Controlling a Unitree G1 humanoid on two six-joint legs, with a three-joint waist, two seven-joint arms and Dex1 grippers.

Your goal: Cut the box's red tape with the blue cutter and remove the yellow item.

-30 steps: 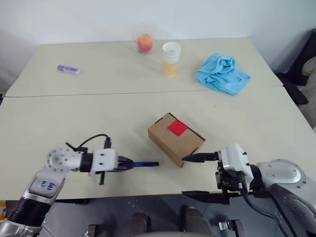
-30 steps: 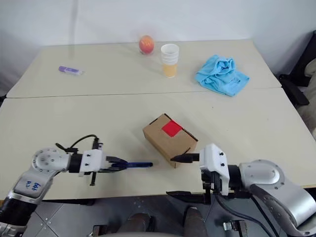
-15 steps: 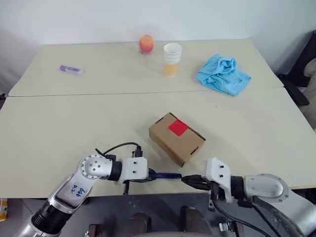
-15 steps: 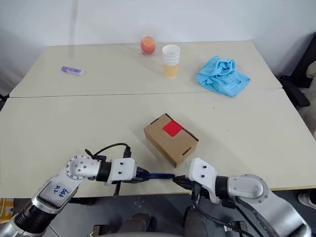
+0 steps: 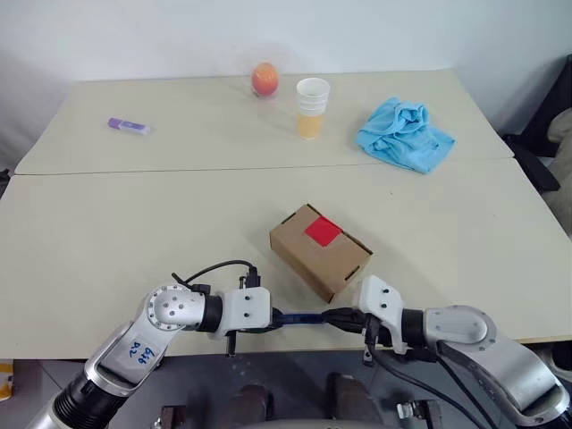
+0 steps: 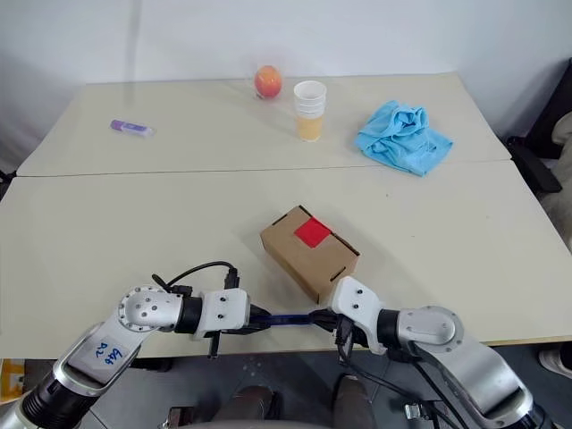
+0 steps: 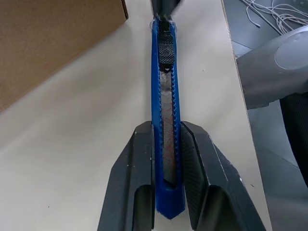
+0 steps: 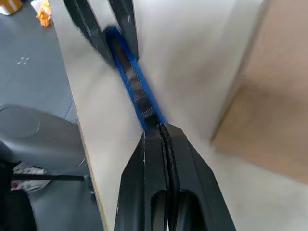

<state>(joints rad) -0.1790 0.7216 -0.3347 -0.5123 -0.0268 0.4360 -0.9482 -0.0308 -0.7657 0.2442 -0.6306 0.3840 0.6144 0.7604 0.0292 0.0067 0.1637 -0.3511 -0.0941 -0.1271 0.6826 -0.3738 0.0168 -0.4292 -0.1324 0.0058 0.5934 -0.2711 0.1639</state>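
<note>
At the table's near edge, the left gripper (image 7: 166,159) clamps the handle end of the blue cutter (image 7: 162,96), its two fingers pressed against the cutter's sides. The cutter lies level above the table (image 5: 134,241), pointing toward the right gripper (image 8: 163,137), whose fingers are pinched together on the cutter's far tip; the tip itself is hidden between them.

Just beyond the cutter sits the box (image 5: 319,250), set at an angle, its lid shut, with the red tape (image 5: 322,231) on top. Whatever lies inside cannot be seen.

Farther back stand stacked paper cups (image 5: 311,105), the lower one orange; their contents cannot be made out. Beside them rests an orange-red fruit (image 5: 263,78), with a crumpled blue cloth (image 5: 404,134) to the right and a purple marker (image 5: 126,126) far left.
</note>
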